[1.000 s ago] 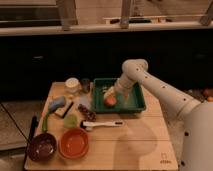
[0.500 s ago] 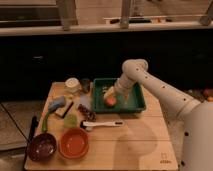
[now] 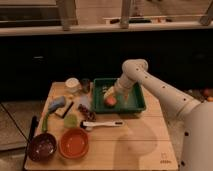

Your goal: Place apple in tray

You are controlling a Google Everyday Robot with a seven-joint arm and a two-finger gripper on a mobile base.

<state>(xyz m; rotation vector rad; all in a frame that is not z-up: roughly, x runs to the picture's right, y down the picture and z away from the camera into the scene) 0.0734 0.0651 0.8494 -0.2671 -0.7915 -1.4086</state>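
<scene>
The apple (image 3: 110, 101), small and orange-red, lies inside the dark green tray (image 3: 134, 106) on the wooden table, toward the tray's left middle. My white arm reaches in from the right and bends down over the tray. My gripper (image 3: 114, 94) sits just above and to the right of the apple, within the tray's walls. The arm's wrist hides part of the tray's back.
An orange bowl (image 3: 74, 142) and a dark brown bowl (image 3: 42, 146) stand at the table's front left. A white-handled utensil (image 3: 102, 124) lies in front of the tray. A white cup (image 3: 73, 84), a blue object (image 3: 56, 104) and a green item (image 3: 71, 120) sit to the left.
</scene>
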